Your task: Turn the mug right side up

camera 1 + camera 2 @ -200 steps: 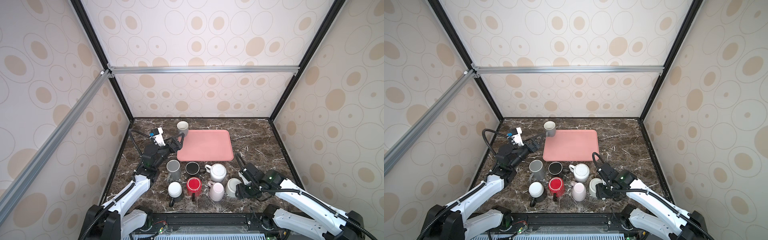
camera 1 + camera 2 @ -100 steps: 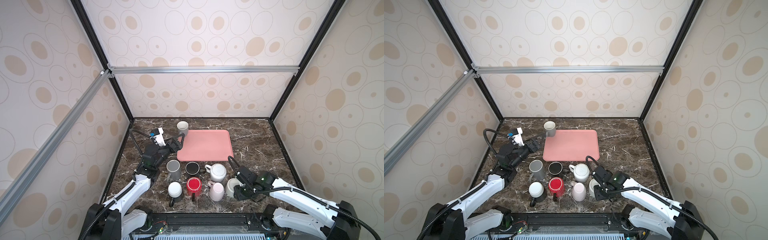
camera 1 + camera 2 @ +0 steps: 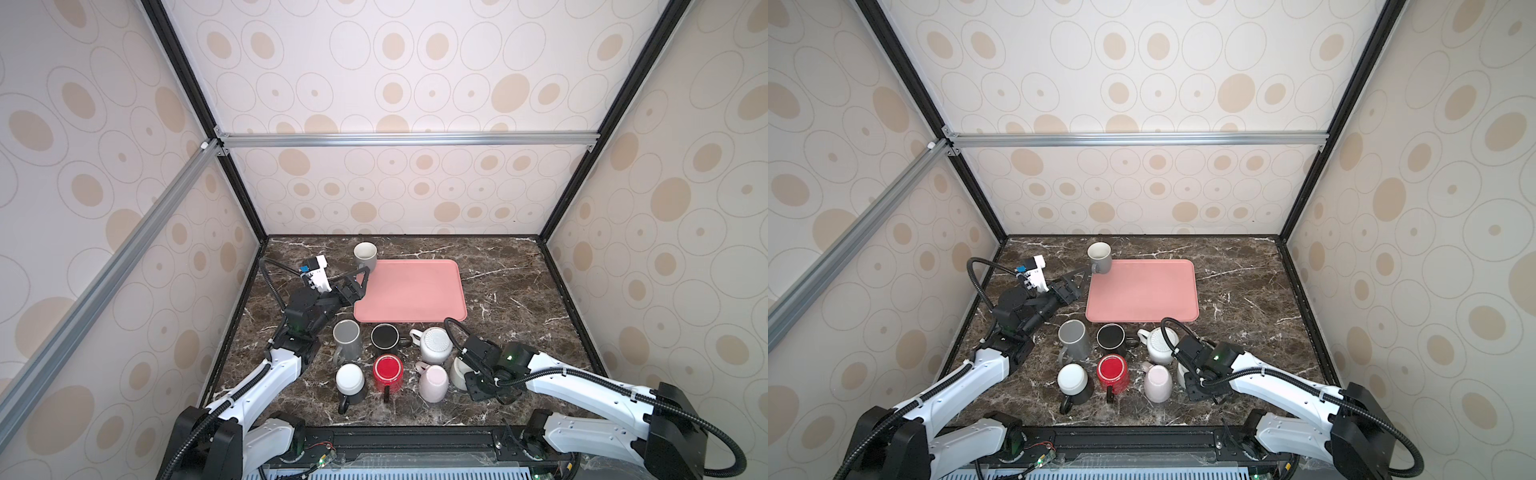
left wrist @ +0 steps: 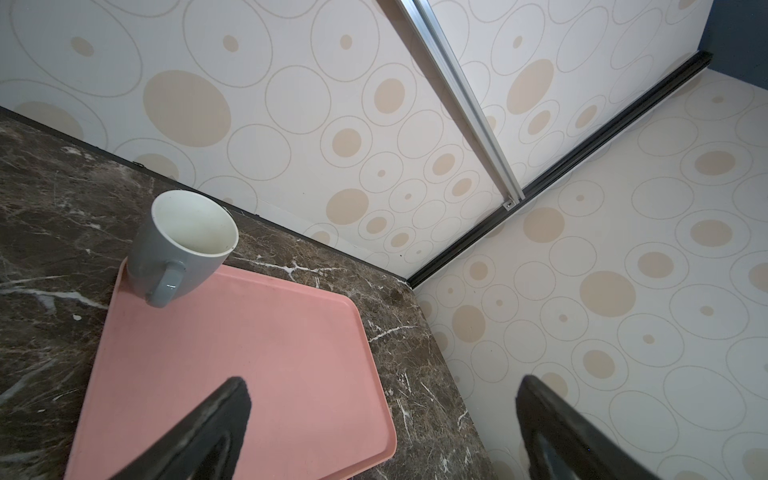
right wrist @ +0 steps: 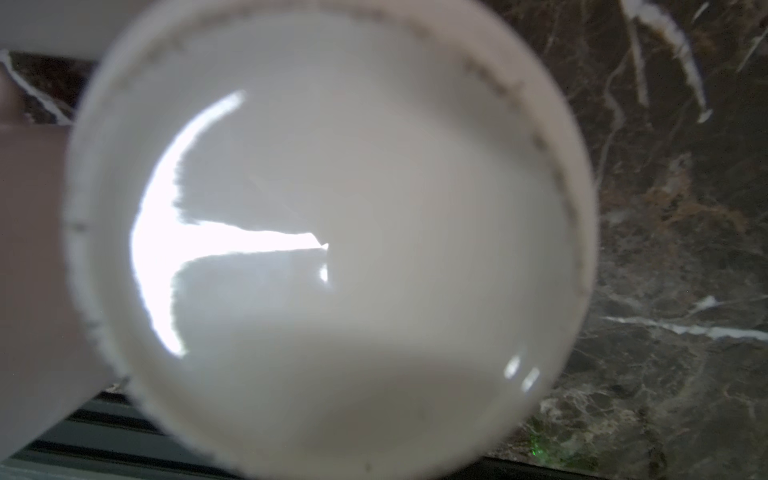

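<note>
The cream mug sits at the near right end of the bunch of mugs. It is just to the right of the pink mug and a bit nearer than the white bumpy mug. The right pincer is right at it, on its right side. In both top views the black arm covers much of the mug.

In the right wrist view the cream mug fills almost the whole picture. It shows as one big round face with a rough ring at its edge. I think that face is its bottom, so the mug stands mouth down. Its long way goes straight up and down, and the camera looks along it. The dark stone table shows beside it.

I cannot tell if the right pincer is wide, narrow or holding the mug. Its fingers do not show in any picture.

The left pincer is wide and holds nothing. It hangs by the far left corner of the pink tray, near a grey mug that stands mouth up. That is well apart from the cream mug, so the right arm is much nearer.

To flip the mug, the right pincer must hold its sides, lift it and turn it half over. The pink mug is just beside it and could get bumped.
</note>
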